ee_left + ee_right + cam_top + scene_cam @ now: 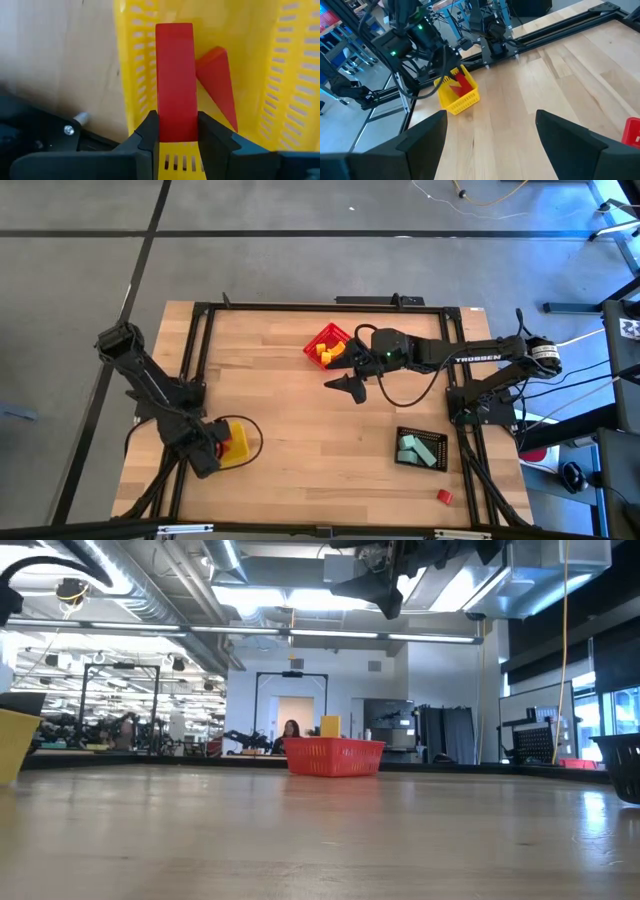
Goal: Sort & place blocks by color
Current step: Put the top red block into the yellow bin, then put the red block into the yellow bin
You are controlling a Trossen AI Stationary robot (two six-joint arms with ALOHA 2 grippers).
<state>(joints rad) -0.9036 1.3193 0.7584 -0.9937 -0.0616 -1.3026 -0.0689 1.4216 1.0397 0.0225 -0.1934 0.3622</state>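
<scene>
left gripper [177, 137] is clamped on a red brick [175, 80], holding it over the yellow bin [238, 442] at the table's front left. a red wedge [217, 82] lies inside that bin. right gripper [345, 383] hangs mid-table, fingers wide apart, nothing in them. yellow blocks [328, 351] sit in the red bin [320, 338], mint ones [410, 448] in the black bin [432, 439], one red block [444, 496] lies loose near the front right edge.

High view: straight down over the whole wooden surface [320, 430] and both arms.
Low view: level with the surface, facing the red bin [335, 756] and room behind.
Left wrist view: tight over the yellow bin [250, 75].
Right wrist view: looks across the surface, sharing that yellow bin.
</scene>
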